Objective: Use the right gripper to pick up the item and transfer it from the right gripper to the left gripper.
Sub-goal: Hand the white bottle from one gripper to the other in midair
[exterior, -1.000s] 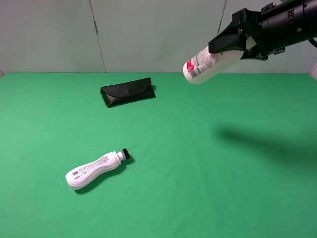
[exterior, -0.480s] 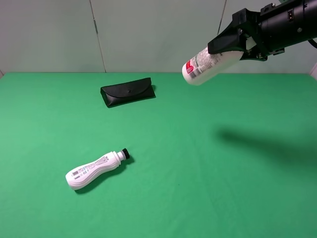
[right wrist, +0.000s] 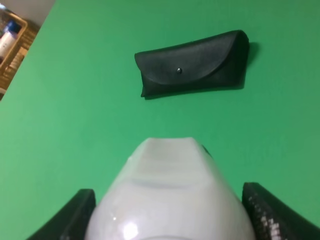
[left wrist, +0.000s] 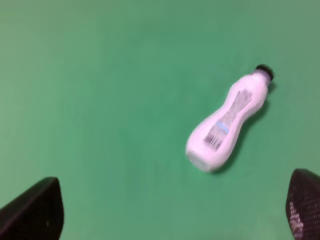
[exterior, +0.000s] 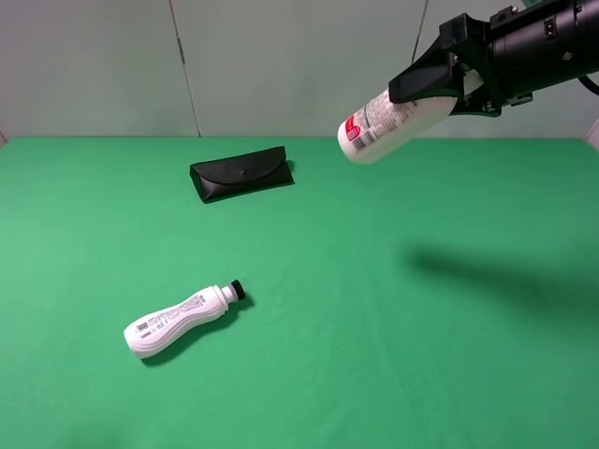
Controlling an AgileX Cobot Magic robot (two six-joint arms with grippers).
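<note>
My right gripper is shut on a white bottle with a red label and holds it tilted, high above the back right of the green table. In the right wrist view the bottle fills the gap between the two fingers. A second white bottle with a black cap lies on its side at the front left. It also shows in the left wrist view, beyond my left gripper, which is open and empty above it. The left gripper is out of the exterior high view.
A black glasses case lies at the back of the green table, left of the held bottle. It also shows in the right wrist view, beyond the bottle. A grey wall stands behind the table.
My right gripper has moved slightly to the left with the bottle in it. The lying bottle and the case have not moved.
</note>
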